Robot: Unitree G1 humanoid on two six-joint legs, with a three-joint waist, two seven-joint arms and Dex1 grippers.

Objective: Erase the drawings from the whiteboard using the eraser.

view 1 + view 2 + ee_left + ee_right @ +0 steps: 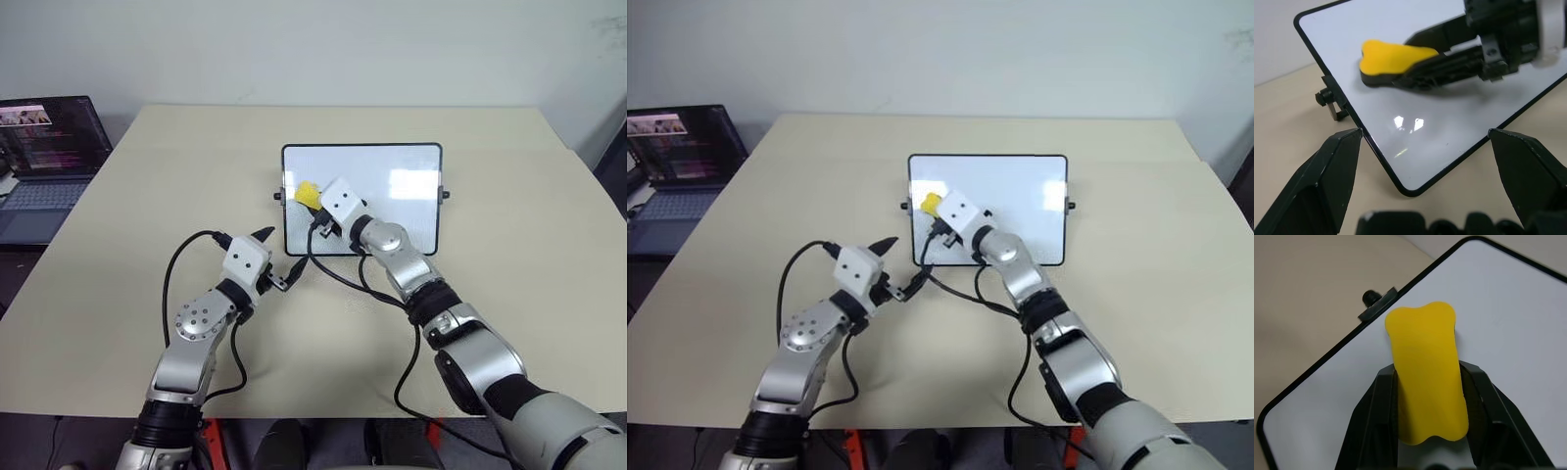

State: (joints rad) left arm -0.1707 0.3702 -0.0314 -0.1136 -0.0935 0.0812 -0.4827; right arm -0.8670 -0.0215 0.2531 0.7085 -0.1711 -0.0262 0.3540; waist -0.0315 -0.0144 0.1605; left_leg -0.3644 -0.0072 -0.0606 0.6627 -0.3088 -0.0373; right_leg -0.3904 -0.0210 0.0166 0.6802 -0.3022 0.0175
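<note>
The whiteboard (pixel 397 217) lies in the middle of the beige table, with a black frame and a small knob (pixel 277 195) on its left side. The yellow eraser (pixel 307 192) rests on the board near its left edge, and my right gripper (pixel 312 200) is shut on it. From the right wrist, black fingers (pixel 1376 406) squeeze the eraser (pixel 1425 382) on both sides. My left gripper (pixel 277 260) stands open just off the board's near left corner (pixel 1405 188), holding nothing. No drawings are in view; the visible board surface is white with glare.
An open laptop (pixel 44 162) sits at the far left beside the table (pixel 529 294). Black cables (pixel 338 274) loop from both wrists over the tabletop in front of the board. A pale wall stands behind the table's far edge.
</note>
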